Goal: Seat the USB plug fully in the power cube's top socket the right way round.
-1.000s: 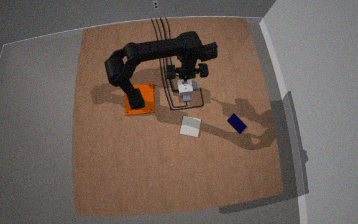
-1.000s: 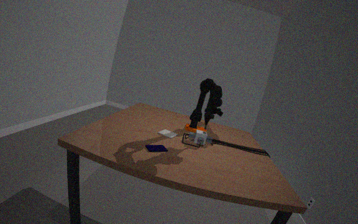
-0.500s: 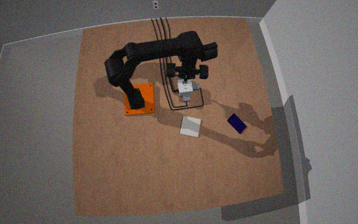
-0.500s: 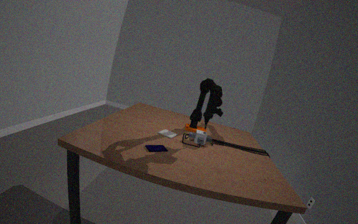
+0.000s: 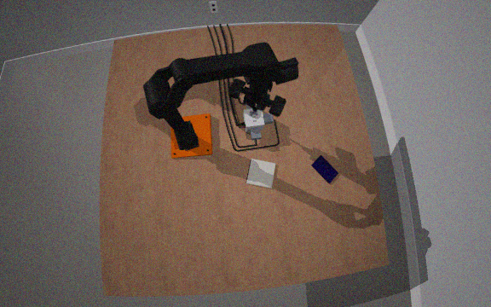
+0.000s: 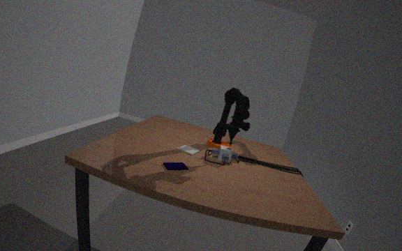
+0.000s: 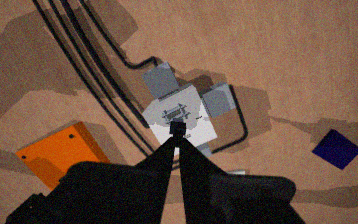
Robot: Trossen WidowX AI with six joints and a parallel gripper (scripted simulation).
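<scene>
The white power cube (image 5: 253, 124) (image 6: 225, 152) (image 7: 202, 131) stands on the table, its top turned at an angle in the wrist view. The socket (image 7: 174, 114) on its top shows uncovered there. My gripper (image 5: 254, 109) (image 6: 231, 143) (image 7: 177, 141) is shut on the small black USB plug (image 7: 178, 127), pointing down over the cube. The plug appears out of the socket and slightly above the cube top. Its height and which way round it is cannot be told.
Grey plugs (image 5: 268, 118) (image 7: 160, 80) with black cables sit on the cube's sides. More cables (image 5: 224, 85) (image 6: 271, 166) run to the table edge. A dark blue box (image 5: 325, 169) (image 6: 175, 166) (image 7: 337, 149), a white flat box (image 5: 261, 179) (image 6: 188, 150) and the orange base plate (image 5: 203, 128) (image 7: 55, 150) lie around.
</scene>
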